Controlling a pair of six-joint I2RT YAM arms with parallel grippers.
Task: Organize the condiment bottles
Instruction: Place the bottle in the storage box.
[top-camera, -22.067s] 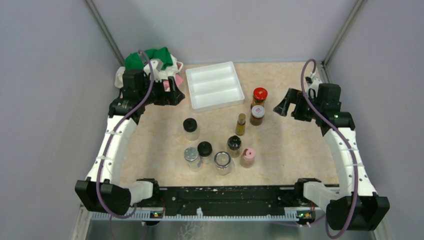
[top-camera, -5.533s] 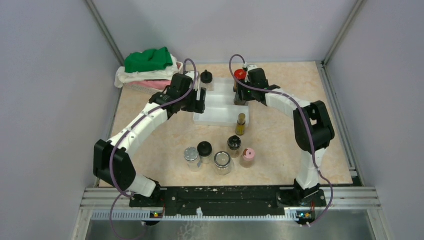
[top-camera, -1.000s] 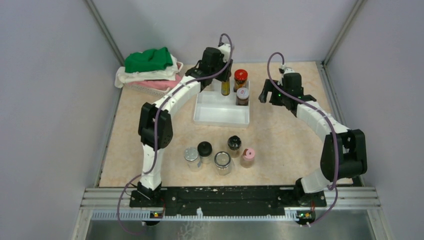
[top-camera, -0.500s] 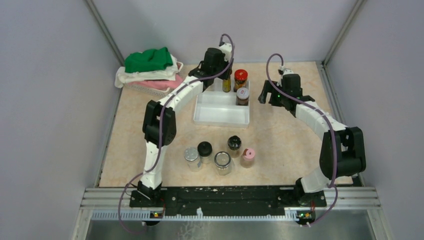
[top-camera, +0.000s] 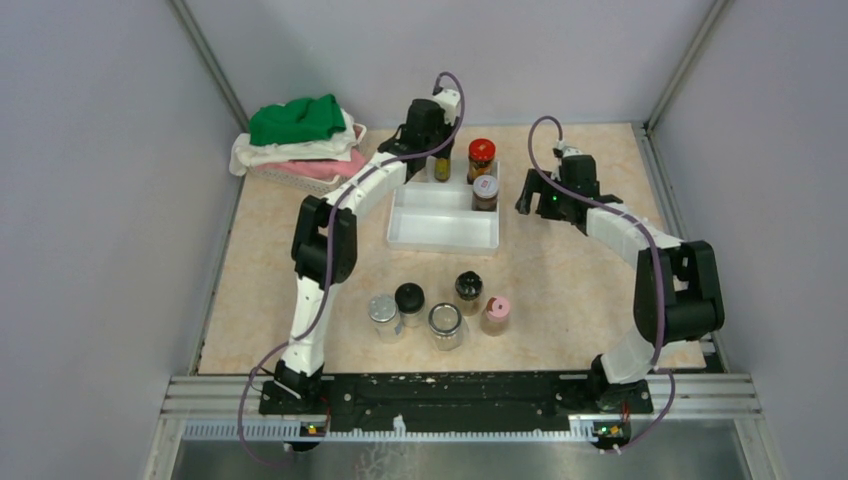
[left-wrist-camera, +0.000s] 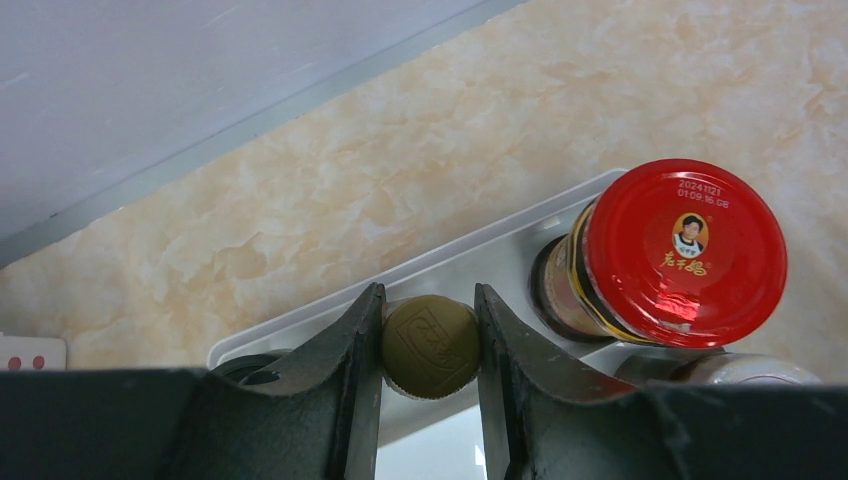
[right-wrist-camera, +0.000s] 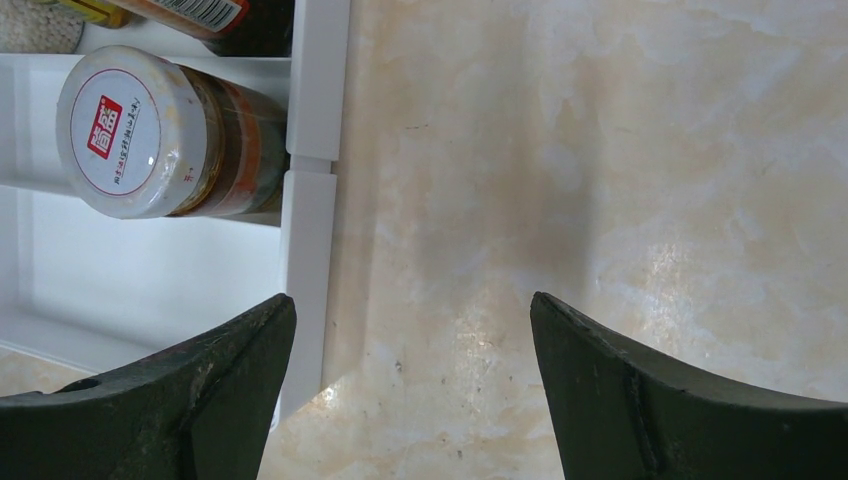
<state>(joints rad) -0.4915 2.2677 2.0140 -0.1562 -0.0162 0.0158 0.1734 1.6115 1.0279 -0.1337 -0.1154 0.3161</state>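
Upper centre of the overhead view: the left tool (left-wrist-camera: 428, 296) is clamped on the slim amber bottle (left-wrist-camera: 430, 347) at the back row of the white tray (top-camera: 440, 232). Just right stands the red-capped jar (top-camera: 481, 152), with the white-red-capped jar (top-camera: 486, 188) below it in frame. Further right, the right tool (right-wrist-camera: 410, 300) hangs with fingers apart over the desk (top-camera: 560, 280), beside the tray. Lower centre, loose jars cluster from the silver-capped jar (top-camera: 383, 312) to the pink-capped jar (top-camera: 497, 308).

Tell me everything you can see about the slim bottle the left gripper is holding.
The slim amber bottle has a round olive-gold cap with an embossed mark; its body looks like dark amber glass. It is upright at the far row of the white tray, left of the red-capped jar. The left gripper clamps its cap from both sides.
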